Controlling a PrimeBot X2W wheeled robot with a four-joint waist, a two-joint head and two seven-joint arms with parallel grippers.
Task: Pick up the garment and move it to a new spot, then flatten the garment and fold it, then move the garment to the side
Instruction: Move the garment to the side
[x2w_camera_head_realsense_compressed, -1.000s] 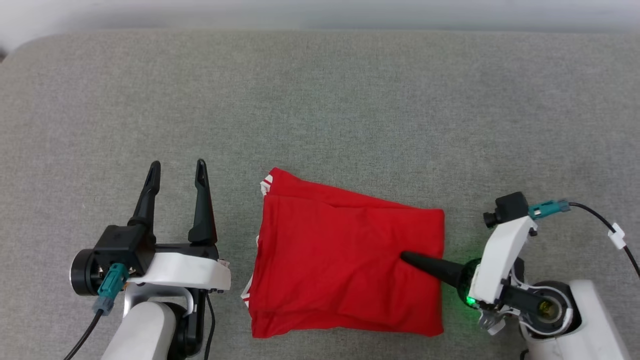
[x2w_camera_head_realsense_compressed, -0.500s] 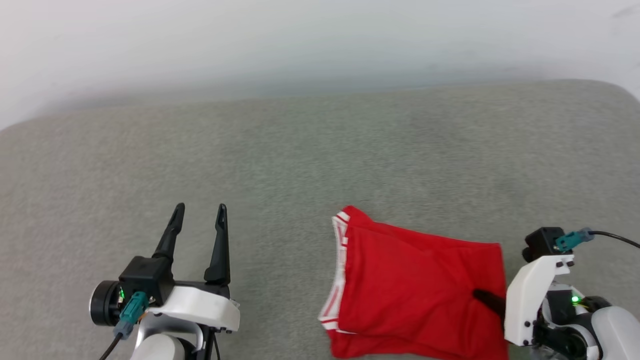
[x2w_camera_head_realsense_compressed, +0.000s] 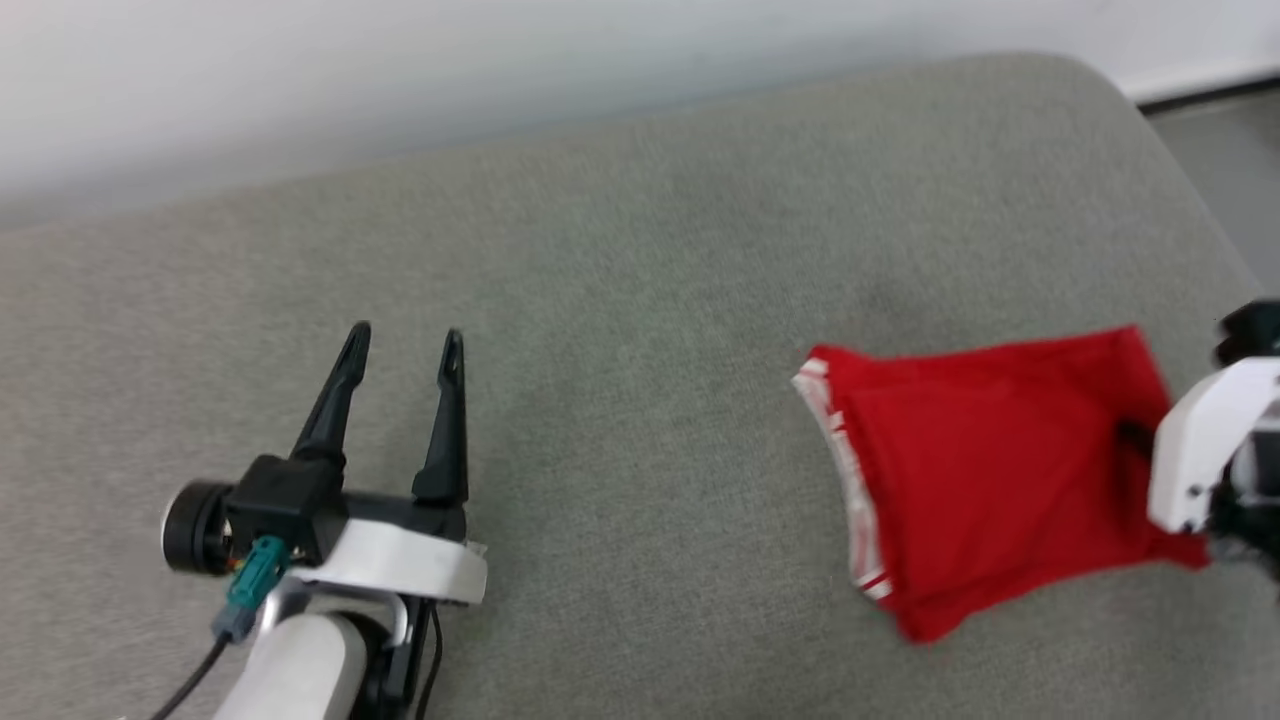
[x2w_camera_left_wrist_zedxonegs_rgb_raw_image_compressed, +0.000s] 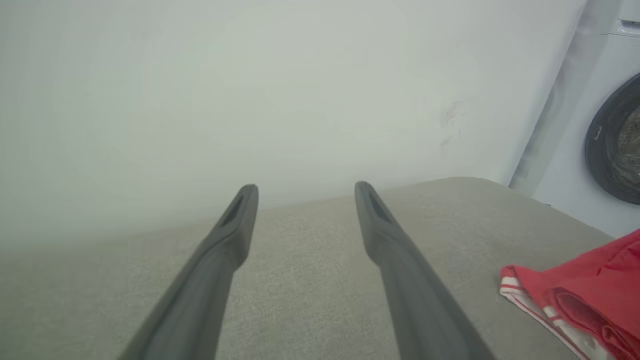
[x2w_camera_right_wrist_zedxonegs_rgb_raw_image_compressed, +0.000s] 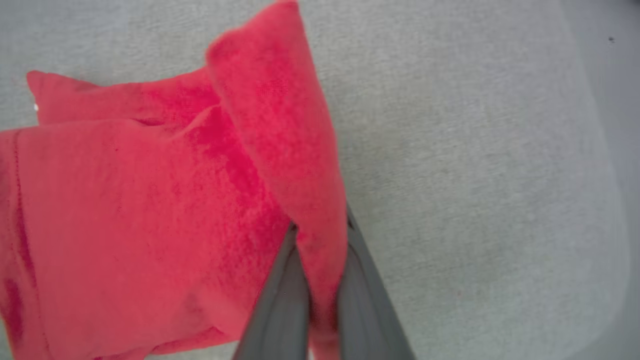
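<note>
Looking down on a big grey cushioned surface (x2w_camera_head_realsense_compressed: 620, 330) set against a pale wall (x2w_camera_head_realsense_compressed: 400, 80). Off past its right end, caught in the left wrist view: a white washing machine (x2w_camera_left_wrist_zedxonegs_rgb_raw_image_compressed: 607, 100) with a dark round door. Can't tell what's in the drum, too blurry.

Then the garment (x2w_camera_head_realsense_compressed: 990, 450): red, folded into a rough rectangle, lying near the right end of the cushion, white-striped trim running down its left edge. Pulled up into a ridge on its right side, with that fold pinched tight between the fingers of the right gripper (x2w_camera_right_wrist_zedxonegs_rgb_raw_image_compressed: 320, 225), reaching in low from the right edge of the head view.

Over on the left, well apart from the cloth: the left gripper (x2w_camera_head_realsense_compressed: 405, 335) above bare cushion, fingers pointing toward the wall, spread fairly wide — nothing between them.
</note>
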